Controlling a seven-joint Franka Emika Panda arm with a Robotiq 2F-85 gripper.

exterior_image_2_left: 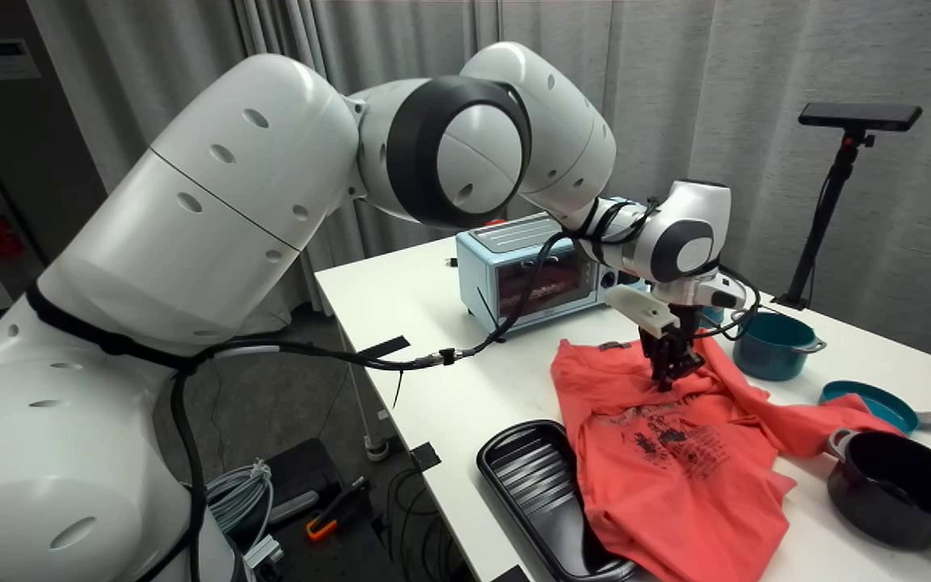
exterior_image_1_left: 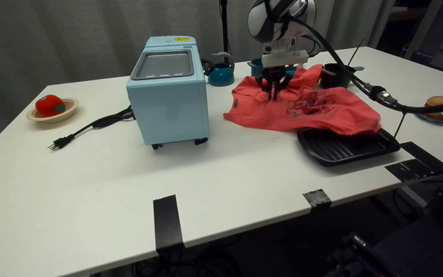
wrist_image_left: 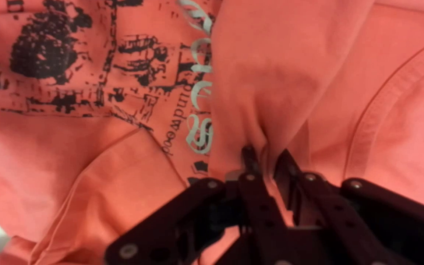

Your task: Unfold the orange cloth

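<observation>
Currently; arm [exterior_image_2_left: 304,162] arched; end effector [wrist_image_left: 266,152] pointing down; pinching fold of orange cloth [exterior_image_2_left: 680,477]

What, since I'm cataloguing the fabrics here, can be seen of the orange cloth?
The orange cloth is soft-looking coral-red fabric, seemingly a garment, with a curved stitched band, a dark print, pale lettering and a small dark label-like patch near one edge. It lies wrinkled, partly folded over itself, on the white table, one end overlapping the ribbed black tray. The gripper pinches a fold of it. I cannot tell whether it touches the black pot.
</observation>
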